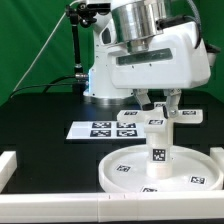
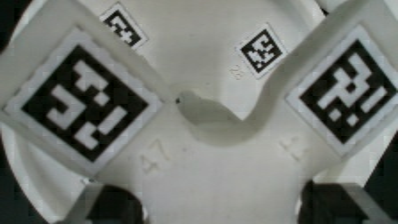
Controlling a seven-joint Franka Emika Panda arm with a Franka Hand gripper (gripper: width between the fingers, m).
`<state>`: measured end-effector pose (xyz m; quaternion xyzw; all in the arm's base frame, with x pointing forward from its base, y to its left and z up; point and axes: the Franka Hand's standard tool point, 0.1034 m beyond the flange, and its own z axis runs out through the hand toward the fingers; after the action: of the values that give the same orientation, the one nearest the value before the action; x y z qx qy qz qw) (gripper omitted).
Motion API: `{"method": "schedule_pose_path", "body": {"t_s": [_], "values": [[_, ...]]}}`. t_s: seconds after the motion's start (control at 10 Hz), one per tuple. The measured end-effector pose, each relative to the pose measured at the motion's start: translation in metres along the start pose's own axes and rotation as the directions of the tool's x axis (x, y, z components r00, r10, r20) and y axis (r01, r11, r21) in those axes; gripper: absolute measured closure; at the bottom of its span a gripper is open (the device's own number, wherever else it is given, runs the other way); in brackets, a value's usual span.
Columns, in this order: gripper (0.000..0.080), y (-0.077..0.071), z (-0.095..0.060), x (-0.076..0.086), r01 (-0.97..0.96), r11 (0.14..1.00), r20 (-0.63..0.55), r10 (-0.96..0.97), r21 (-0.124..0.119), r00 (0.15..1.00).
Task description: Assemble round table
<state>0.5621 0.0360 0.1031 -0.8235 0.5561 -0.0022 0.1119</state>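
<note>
Off to the exterior view's left of my gripper [image 1: 160,104], behind it, the marker board [image 1: 103,129] lies flat on the table. Directly below my fingers the round disc [image 1: 125,170] rests flat, and the short leg [image 1: 158,153] stands upright at its middle, so that joint looks started or done. Between my fingers sits the cross-shaped foot [image 1: 160,118], capping the leg; in the wrist view its tagged arms [image 2: 86,95] fill the frame. My fingers flank it closely, but whether they are clamped I cannot tell. Seating and tightening the foot remains, I judge.
</note>
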Motion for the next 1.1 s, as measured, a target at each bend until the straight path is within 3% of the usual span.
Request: {"method": "schedule_pose_path", "body": {"t_s": [0.3,0.7,0.9,1.1], "values": [[0.0364,-0.001,0.0,-0.003,-0.252,0.968,0.006,0.252,0.004,0.968],[0.0364,-0.002,0.0,-0.002,-0.331,0.944,0.009,0.331,0.007,0.944],[0.0172,-0.004,-0.009,-0.005,-0.287,0.958,0.019,0.286,0.008,0.958],[0.0172,-0.011,-0.029,-0.01,-0.266,0.964,0.03,0.265,0.027,0.964]]}}
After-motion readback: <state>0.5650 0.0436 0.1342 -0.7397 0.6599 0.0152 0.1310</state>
